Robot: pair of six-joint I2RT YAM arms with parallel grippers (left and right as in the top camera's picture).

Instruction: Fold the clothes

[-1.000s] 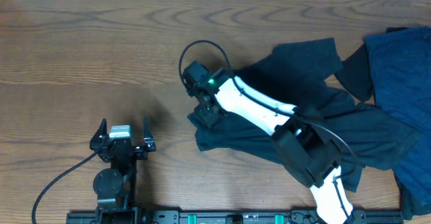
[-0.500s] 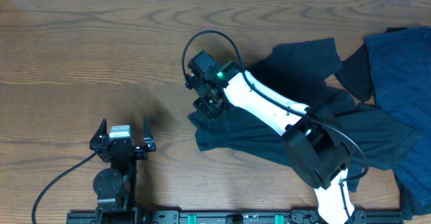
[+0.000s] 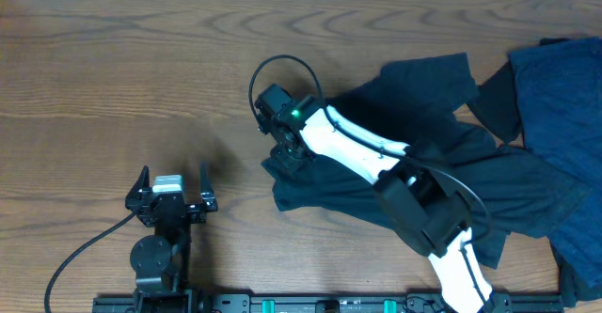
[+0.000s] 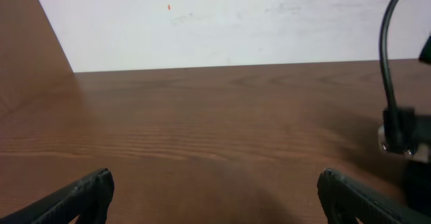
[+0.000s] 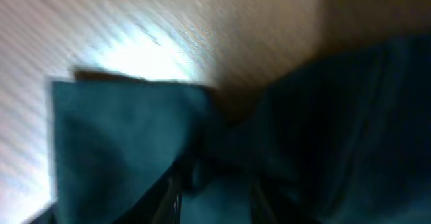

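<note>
The clothes lie at the right of the table: a very dark T-shirt [image 3: 423, 97] spread crumpled, and a bluer garment [image 3: 555, 97] at the right edge. My right gripper [image 3: 285, 158] points down onto the T-shirt's left corner. In the right wrist view, which is blurred, its jaws [image 5: 215, 197] stand partly apart, with dark T-shirt fabric [image 5: 121, 136] under and between them; no grip shows. My left gripper [image 3: 173, 172] rests near the front edge, well left of the clothes. It is wide open [image 4: 215, 197] over bare wood.
The brown wooden table [image 3: 141, 69] stretches left and back of the clothes. A black cable [image 3: 273, 69] loops above the right wrist. The right arm's white link [image 3: 357, 148] lies across the T-shirt. A white wall [image 4: 236, 22] runs behind the table.
The right gripper shifted a little toward the back right, then returned to the T-shirt's left corner. The left arm has not moved.
</note>
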